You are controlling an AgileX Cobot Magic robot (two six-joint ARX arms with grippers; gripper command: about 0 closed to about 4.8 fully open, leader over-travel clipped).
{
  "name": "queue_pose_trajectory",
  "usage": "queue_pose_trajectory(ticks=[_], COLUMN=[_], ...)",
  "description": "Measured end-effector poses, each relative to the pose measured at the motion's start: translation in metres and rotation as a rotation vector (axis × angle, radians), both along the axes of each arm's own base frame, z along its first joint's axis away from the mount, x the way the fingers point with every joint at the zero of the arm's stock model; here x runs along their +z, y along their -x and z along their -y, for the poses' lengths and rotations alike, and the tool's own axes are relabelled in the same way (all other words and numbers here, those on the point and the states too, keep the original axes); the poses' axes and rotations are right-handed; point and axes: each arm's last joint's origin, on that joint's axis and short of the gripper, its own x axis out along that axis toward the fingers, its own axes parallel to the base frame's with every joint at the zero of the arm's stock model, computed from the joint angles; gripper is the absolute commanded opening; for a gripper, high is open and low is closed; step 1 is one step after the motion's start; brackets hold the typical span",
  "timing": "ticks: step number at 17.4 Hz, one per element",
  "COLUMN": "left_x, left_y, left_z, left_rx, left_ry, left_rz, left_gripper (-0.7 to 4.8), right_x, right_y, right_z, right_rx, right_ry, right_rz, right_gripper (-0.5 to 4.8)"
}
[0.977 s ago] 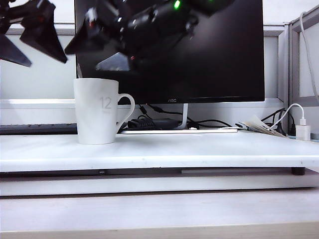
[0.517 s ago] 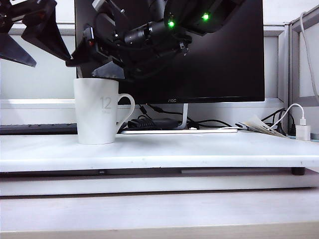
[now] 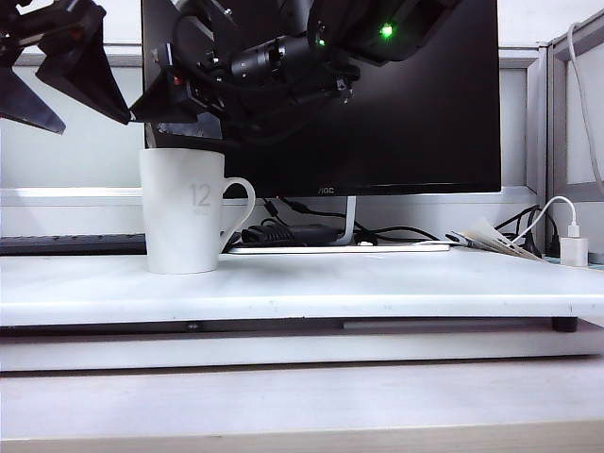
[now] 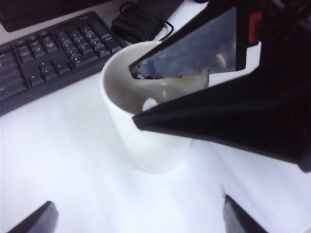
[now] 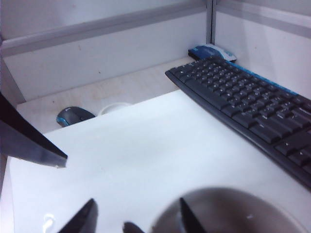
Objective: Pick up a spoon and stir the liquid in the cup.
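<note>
Cup (image 3: 184, 209): I see it upright on the white desk (image 3: 377, 283); liquid shows only from the left wrist. Right gripper (image 3: 184, 118) over its rim, jaws partly apart (grip unclear). Left gripper (image 3: 47, 71) beside, spread wide. Spoon handle sticks up out of the cup.

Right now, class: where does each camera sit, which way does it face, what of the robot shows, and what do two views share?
Exterior: low at table height, facing the monitor; left tool high left, right tool over the cup.
Left wrist: above, looking down into the cup; own open tips, right tool.
Right wrist: over the cup, facing the keyboard; own tips.
Shared: cup and keyboard, in both wrist views.
</note>
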Motion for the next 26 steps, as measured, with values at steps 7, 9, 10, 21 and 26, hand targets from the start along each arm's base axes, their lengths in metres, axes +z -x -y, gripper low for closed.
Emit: queue_pose_trajectory(ticks=[7,9,10,21,26], left_x=[0.001,0.003,0.003,0.003,0.002], left_y=[0.005,0.007,0.007,0.007,0.007], left_z=[-0.002,-0.003,-0.003,-0.003,-0.003], left_rx=[0.013,0.014,0.014,0.016,0.017], left_ry=[-0.012,-0.008,-0.009,-0.011,-0.014], left_rz=[-0.014,-0.003,-0.003,-0.006,-0.01], left_gripper=[4.79,4.79,4.79,4.79,4.79], right_x=[-0.008,-0.008,-0.008,-0.01,0.008], right_y=[-0.002,-0.002,-0.002,-0.003,0.003], right_z=[-0.001,-0.001,-0.001,-0.002,0.003], right_rx=[0.001,0.001,0.001,-0.001,-0.014], right_ry=[0.013,0.012,0.013,0.02,0.004], right_rz=[-0.013,-0.011,-0.011,-0.013,0.008], right_gripper=[2.14,2.04,1.77,-0.01,-0.01])
